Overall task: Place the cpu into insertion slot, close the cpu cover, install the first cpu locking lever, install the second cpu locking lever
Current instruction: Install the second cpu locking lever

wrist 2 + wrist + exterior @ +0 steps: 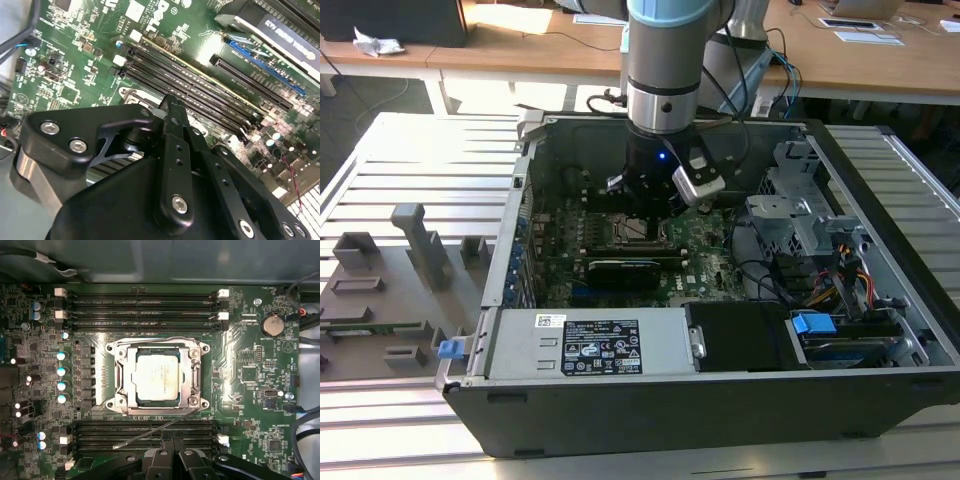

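The arm is standing over the open computer case point(880, 180), with the gripper point(642, 192) hanging low above the green motherboard point(705, 240), just above the socket area. In the first wrist view the cpu point(157, 376) is lying flat in the insertion slot point(120, 377), its pale metal top facing up and sitting square within the socket. The cpu cover point(192, 376) is lying down over the slot, its silvery frame surrounding the chip on all four sides and the chip showing through its window. A thin metal locking lever point(155, 432) is sticking out at a slant from the socket's corner, crossing over the neighbouring memory slots point(142, 432) rather than lying along the frame. A second wire lever point(150, 340) is running along the frame's opposite edge, close against it.

The gripper point(172, 452) is showing at the picture's edge in the first wrist view, beside the free end of the slanted lever; its fingers point(162, 460) are standing together with no gap seen and nothing between them. In the second wrist view the fingers point(172, 125) are likewise appearing closed, tips near the board beside the long black memory slots point(200, 92).

In the exterior view, a grey power supply point(590, 345) is occupying the case's near edge, and a grey fixture tray point(380, 290) is resting on the slatted table point(440, 140) toward the exterior view's left.
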You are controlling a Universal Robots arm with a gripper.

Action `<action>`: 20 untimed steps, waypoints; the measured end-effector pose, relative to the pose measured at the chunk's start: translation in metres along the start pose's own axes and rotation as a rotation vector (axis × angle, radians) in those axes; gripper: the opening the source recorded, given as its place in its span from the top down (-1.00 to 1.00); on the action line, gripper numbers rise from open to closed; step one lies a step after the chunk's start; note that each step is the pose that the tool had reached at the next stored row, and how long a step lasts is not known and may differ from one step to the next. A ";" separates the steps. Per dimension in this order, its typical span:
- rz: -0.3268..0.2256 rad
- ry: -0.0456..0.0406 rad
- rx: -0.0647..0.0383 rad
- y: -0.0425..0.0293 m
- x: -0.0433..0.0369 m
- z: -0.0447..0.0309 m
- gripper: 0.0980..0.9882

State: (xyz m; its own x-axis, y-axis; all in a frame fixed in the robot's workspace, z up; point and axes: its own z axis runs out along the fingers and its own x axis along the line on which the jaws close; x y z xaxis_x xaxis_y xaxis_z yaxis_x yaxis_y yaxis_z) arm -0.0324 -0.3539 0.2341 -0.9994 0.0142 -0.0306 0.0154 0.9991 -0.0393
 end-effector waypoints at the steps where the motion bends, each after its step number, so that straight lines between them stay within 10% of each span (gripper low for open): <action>1: 0.000 0.0000 0.000 0.0002 0.0005 0.0035 0.98; 10: 0.000 0.0001 0.000 0.0031 0.0114 0.0269 0.98; 15: 0.000 -0.0022 -0.004 0.0043 0.0225 0.0277 0.98; 17: 0.000 -0.0029 -0.008 0.0044 0.0271 0.0278 0.98; 20: 0.001 -0.0030 -0.042 0.0042 0.0414 0.0279 0.98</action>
State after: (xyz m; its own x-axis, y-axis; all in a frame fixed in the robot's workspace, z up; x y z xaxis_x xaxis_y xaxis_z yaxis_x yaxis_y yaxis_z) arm -0.0728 -0.3503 0.2048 -0.9993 0.0154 -0.0336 0.0153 0.9999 0.0029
